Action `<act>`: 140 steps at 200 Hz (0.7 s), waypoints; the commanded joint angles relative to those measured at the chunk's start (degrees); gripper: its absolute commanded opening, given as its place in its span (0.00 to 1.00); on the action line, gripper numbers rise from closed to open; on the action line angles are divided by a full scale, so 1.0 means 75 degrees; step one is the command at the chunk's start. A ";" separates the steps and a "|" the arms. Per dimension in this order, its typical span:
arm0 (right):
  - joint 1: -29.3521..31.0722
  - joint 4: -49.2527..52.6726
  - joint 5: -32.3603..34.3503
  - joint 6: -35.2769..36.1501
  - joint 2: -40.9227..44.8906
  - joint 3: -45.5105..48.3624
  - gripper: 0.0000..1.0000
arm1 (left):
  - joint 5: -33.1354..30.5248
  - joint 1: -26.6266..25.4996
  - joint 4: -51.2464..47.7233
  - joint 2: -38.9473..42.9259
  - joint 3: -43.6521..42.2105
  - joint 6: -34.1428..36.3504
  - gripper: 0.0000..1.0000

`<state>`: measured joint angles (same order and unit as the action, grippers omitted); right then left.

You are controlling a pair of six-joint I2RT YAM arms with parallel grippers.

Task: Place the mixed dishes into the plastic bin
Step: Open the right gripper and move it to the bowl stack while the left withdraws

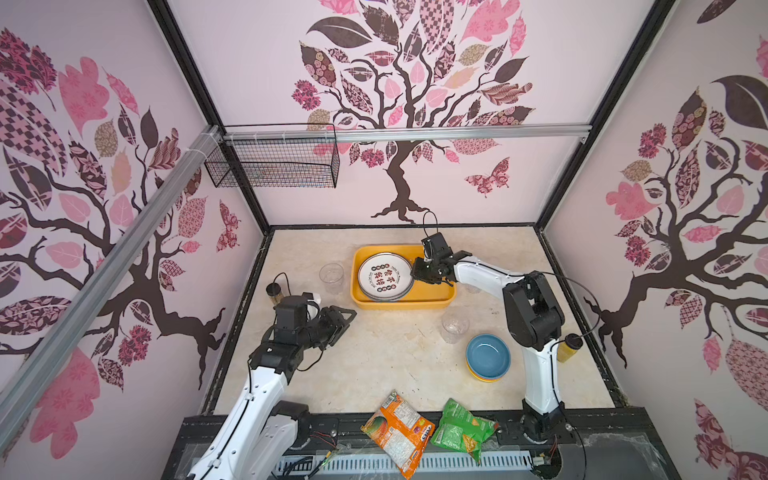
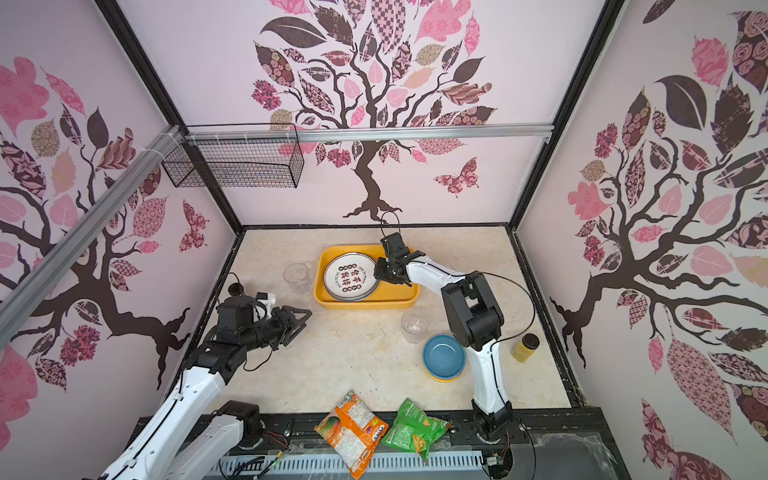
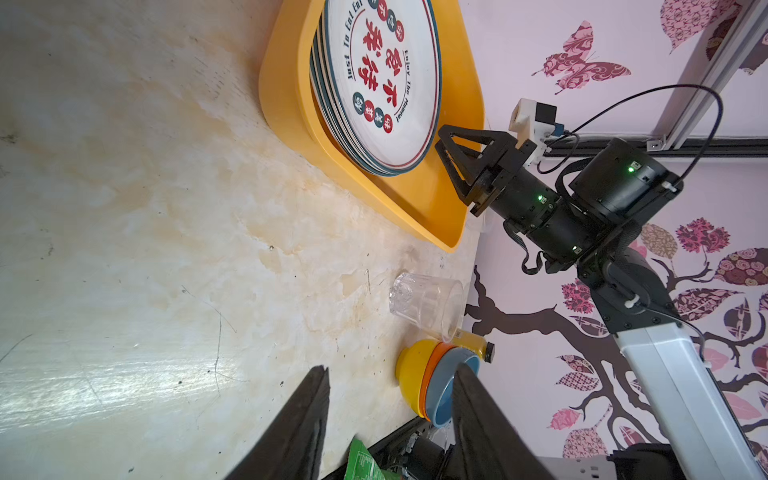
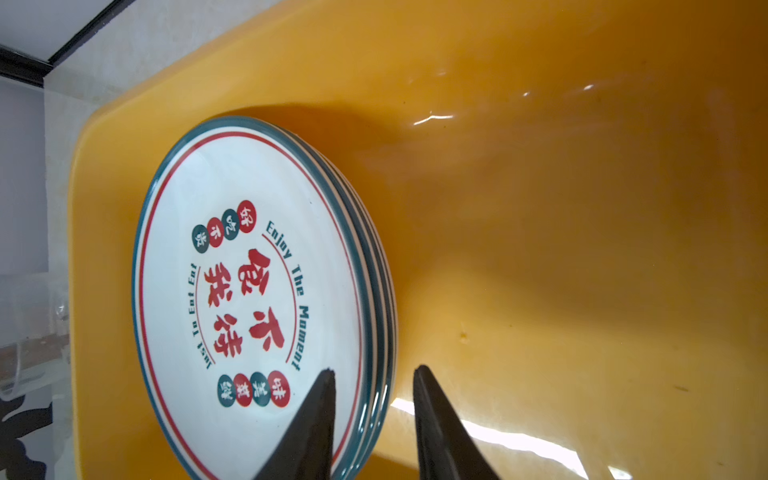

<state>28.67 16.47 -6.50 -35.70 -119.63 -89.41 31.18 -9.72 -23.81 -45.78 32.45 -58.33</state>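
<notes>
Marbled surface (image 1: 374,365) is seen between tree-papered walls. Stacked plates (image 1: 384,275) are already laid in the plastic bin (image 1: 399,304). Their rim is straddled by the right jaws, parted, so release is judged in hand. Empty, the left jaws are held apart. Next, a clear cup (image 1: 455,326) or the nested bowls (image 1: 488,356) must be gripped.

three bowls (image 3: 411,365), two snack bags (image 1: 397,432), two jars (image 1: 568,348), one bin (image 1: 399,305)
</notes>
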 commanded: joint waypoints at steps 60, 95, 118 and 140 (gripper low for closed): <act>0.0073 0.0346 0.0739 0.0364 0.1757 0.1042 0.45 | 0.0386 0.0019 0.0144 -0.0656 0.0138 0.0658 0.69; 0.0067 0.0831 0.0890 0.0570 0.2418 0.1366 0.50 | 0.0437 -0.0048 -0.0087 -0.1093 0.0549 0.1109 0.71; 0.0067 0.0916 0.0988 0.0519 0.2943 0.1765 0.57 | 0.0518 -0.0140 -0.0013 -0.1407 0.0755 0.1202 0.77; 0.0057 0.0955 0.0984 0.0518 0.3526 0.2175 0.63 | 0.0503 -0.0337 -0.0049 -0.1741 0.1103 0.1432 0.78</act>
<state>28.82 20.60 -0.45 -32.25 -98.61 -75.50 34.20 -10.83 -24.49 -56.93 35.99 -50.94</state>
